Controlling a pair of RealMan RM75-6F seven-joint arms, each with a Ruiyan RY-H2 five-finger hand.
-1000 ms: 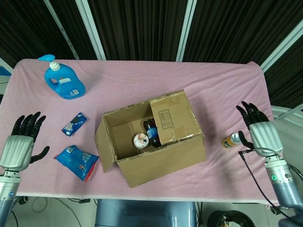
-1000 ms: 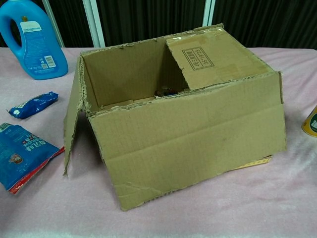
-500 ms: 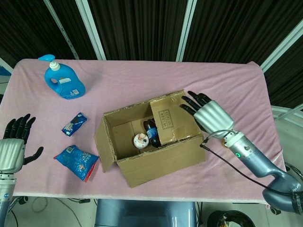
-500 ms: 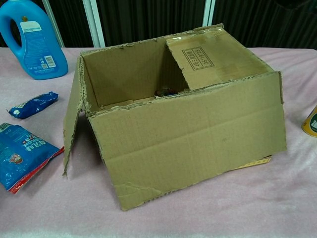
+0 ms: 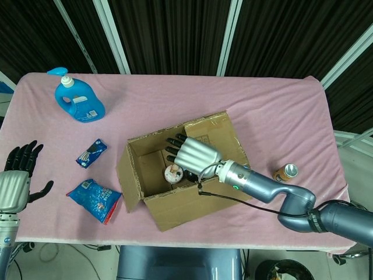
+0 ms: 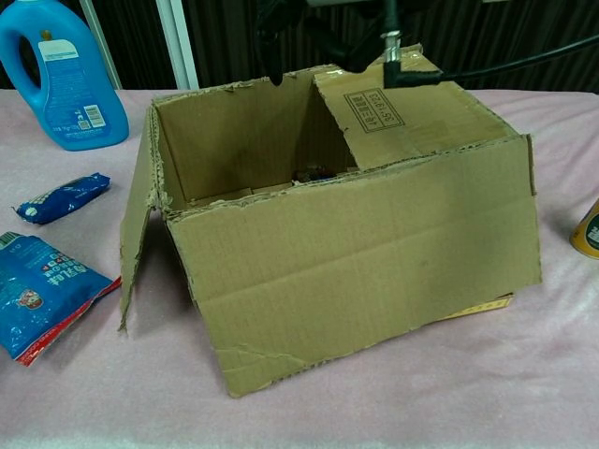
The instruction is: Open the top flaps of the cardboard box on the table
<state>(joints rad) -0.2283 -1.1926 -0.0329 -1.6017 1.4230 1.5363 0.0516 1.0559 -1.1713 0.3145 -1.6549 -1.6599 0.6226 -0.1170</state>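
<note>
The cardboard box (image 5: 198,195) stands mid-table, and the chest view shows its front wall (image 6: 374,253) close up. Its left flap (image 5: 124,175) hangs down outside. The right flap (image 5: 217,135), with a printed label (image 6: 379,108), still lies folded over the top. A bottle and a round lid (image 5: 173,172) lie inside. My right hand (image 5: 189,153) hovers over the opening beside that flap's free edge, fingers partly curled and holding nothing; only its dark wrist and cable (image 6: 388,47) show in the chest view. My left hand (image 5: 16,182) stays off the table's near left edge, fingers apart and empty.
A blue detergent bottle (image 5: 78,100) stands at the far left. A small blue snack pack (image 5: 91,153) and a blue bag (image 5: 95,199) lie left of the box. A can (image 5: 285,172) stands to the box's right, beside my right forearm.
My right hand has swept left from beside the box's right end to above its opening. The left hand has stayed put since half a second ago.
</note>
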